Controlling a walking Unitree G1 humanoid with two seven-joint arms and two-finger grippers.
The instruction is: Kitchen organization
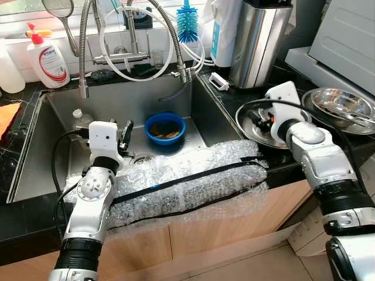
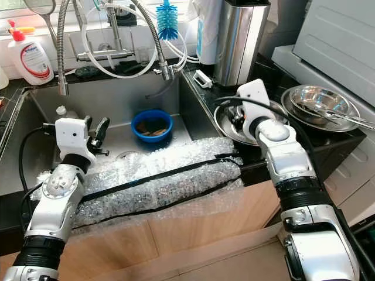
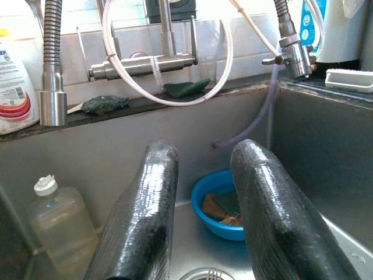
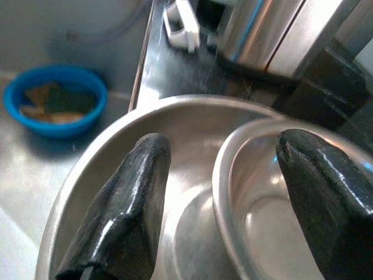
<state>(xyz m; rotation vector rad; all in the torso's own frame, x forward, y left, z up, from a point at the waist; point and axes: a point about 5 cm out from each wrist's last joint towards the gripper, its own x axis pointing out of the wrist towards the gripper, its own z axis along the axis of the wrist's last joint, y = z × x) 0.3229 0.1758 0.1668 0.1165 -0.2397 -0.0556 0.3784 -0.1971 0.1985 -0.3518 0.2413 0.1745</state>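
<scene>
A steel sink (image 1: pixel 35 158) set in a black counter (image 1: pixel 281 170), bubble wrap (image 1: pixel 193 187) with black tape strips draped over its front edge. Inside the sink, toward the back, a blue bowl (image 1: pixel 164 128) holding brown and green scraps; toward the back-left corner, a clear bottle (image 3: pixel 61 224) with a white cap, upright. Above, a spring-necked tap (image 1: pixel 86 47), a second tap (image 1: pixel 176 41) with white hose looped around it, and a blue bottle brush (image 1: pixel 188 23) on the ledge behind. A white soap bottle (image 1: pixel 50 61) with a red pump at the far left.

On the counter to the right of the sink — a wide steel dish (image 4: pixel 175 128) with a smaller steel bowl (image 4: pixel 256 204) sitting in it. Farther right, a second steel bowl (image 1: pixel 343 105) stacked on a plate, a utensil lying inside. A tall steel canister (image 1: pixel 258 41) behind, a small white object (image 1: pixel 219 81) beside its base.

Left gripper (image 3: pixel 201 210) raised over the sink, fingers released and slightly apart, aimed at the blue bowl, holding nothing. Right gripper (image 4: pixel 224 192) over the wide dish, fingers spread wide — one over the dish, the other over the smaller bowl, its rim between them, not closed on it.
</scene>
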